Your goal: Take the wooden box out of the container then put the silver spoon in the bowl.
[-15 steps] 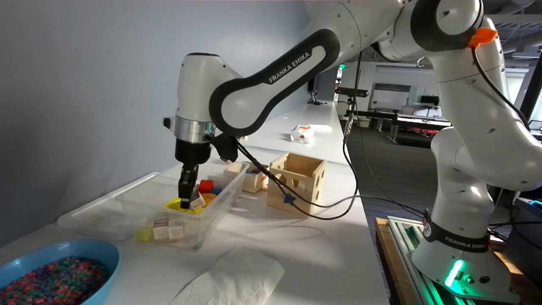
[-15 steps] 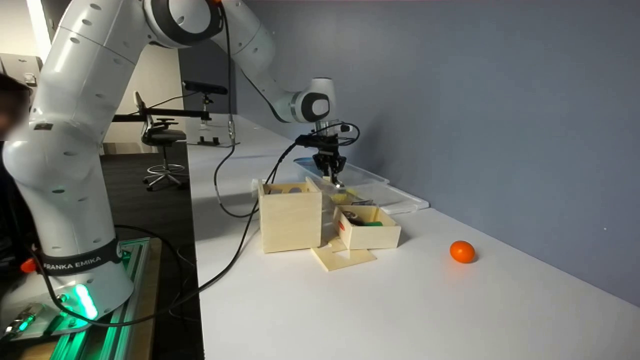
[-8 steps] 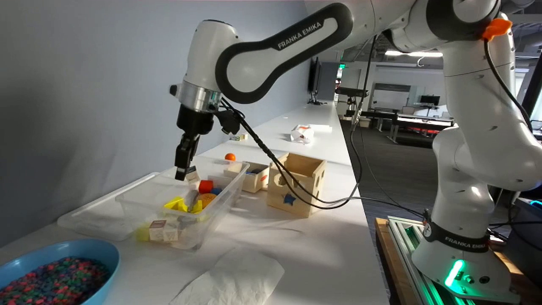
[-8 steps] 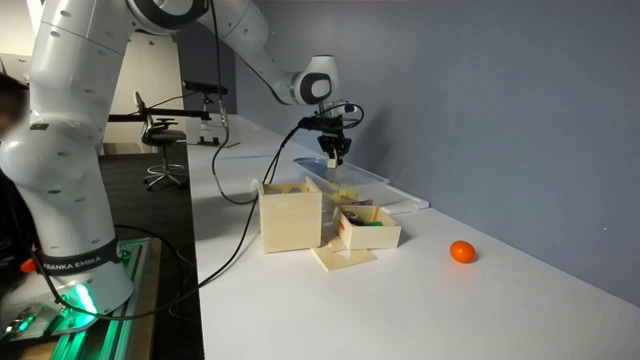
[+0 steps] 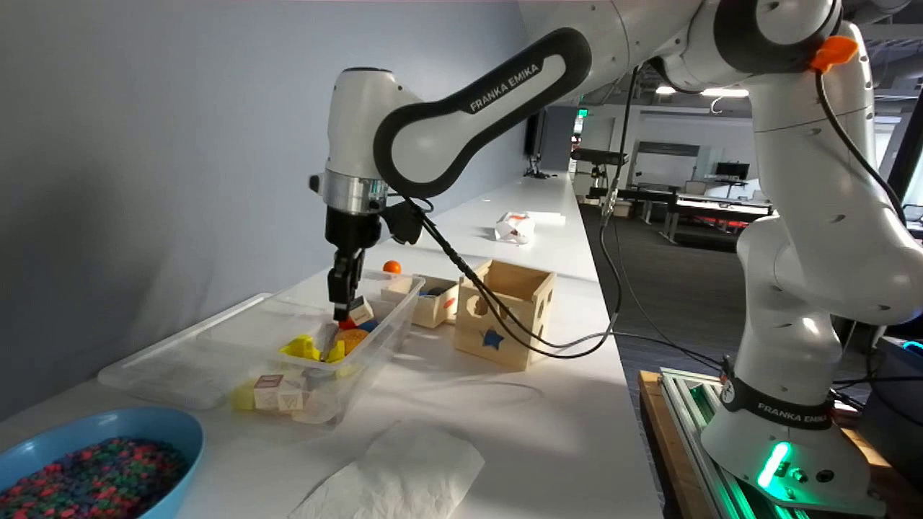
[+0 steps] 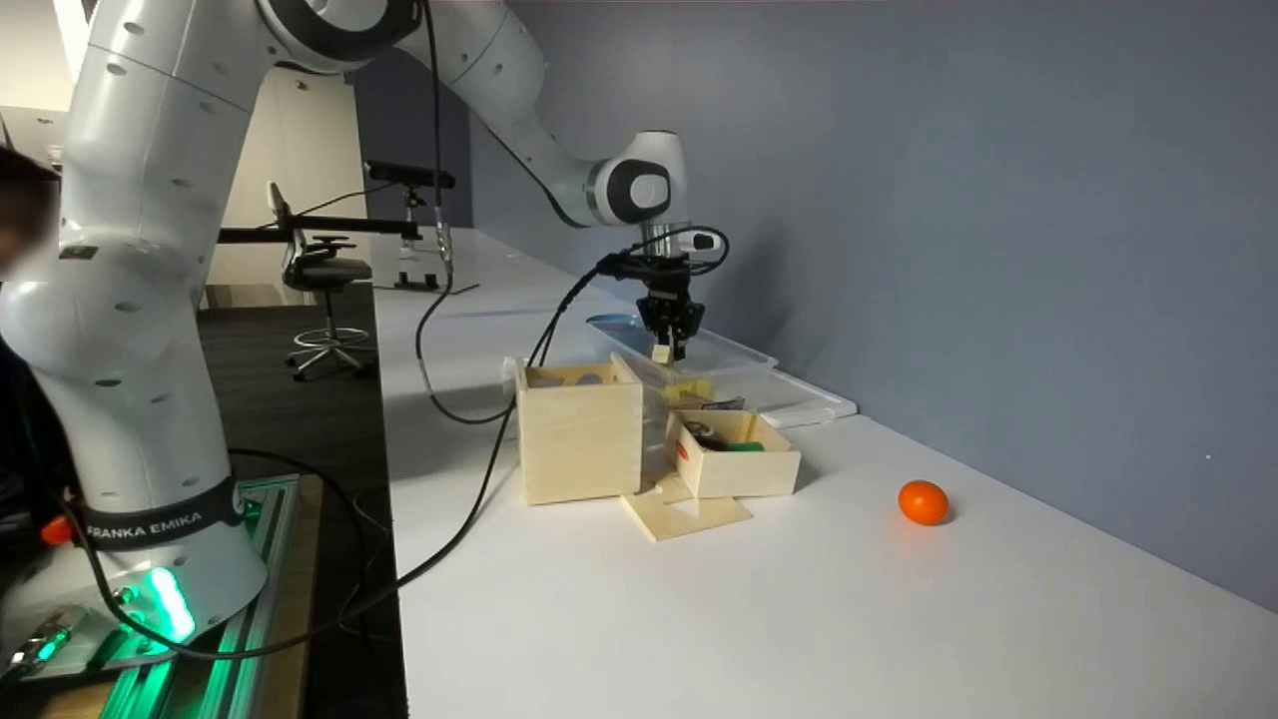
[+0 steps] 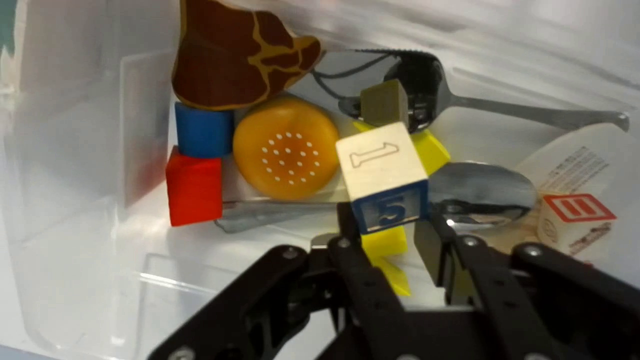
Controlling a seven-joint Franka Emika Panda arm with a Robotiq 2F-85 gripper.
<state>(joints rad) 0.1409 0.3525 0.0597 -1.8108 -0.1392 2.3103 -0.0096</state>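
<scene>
Wooden block (image 7: pixel 382 162) gripped in pincer (image 7: pixel 391 220), silver spoon (image 7: pixel 480 187) below, inside container (image 5: pixel 382 355)

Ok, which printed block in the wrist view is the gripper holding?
The block marked 1, with a blue face bearing 5, clamped in the gripper; the red-lettered block sits in the container, outside the grip.

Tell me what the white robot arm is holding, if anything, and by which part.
A small pale wooden cube showing a 1 and a blue-framed 5, pinched by two opposite sides in the black end effector.
</scene>
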